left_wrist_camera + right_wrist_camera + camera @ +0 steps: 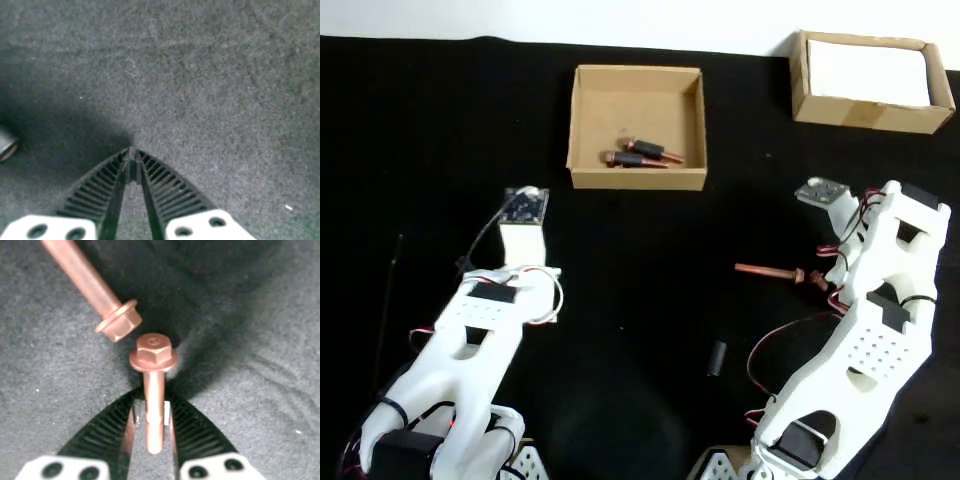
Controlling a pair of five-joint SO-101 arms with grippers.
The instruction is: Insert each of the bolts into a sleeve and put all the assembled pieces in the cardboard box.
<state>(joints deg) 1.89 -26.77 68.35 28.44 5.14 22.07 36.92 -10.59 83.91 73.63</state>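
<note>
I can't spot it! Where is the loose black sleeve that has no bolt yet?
In the high view the loose sleeve lies on the black table between the two arms, nearer the right arm's base and apart from the lying bolt.

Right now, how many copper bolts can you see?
4. One bolt and another lie in the cardboard box, each in a sleeve. A third lies on the table by the right hand, which holds the fourth. More could be hidden.
</note>
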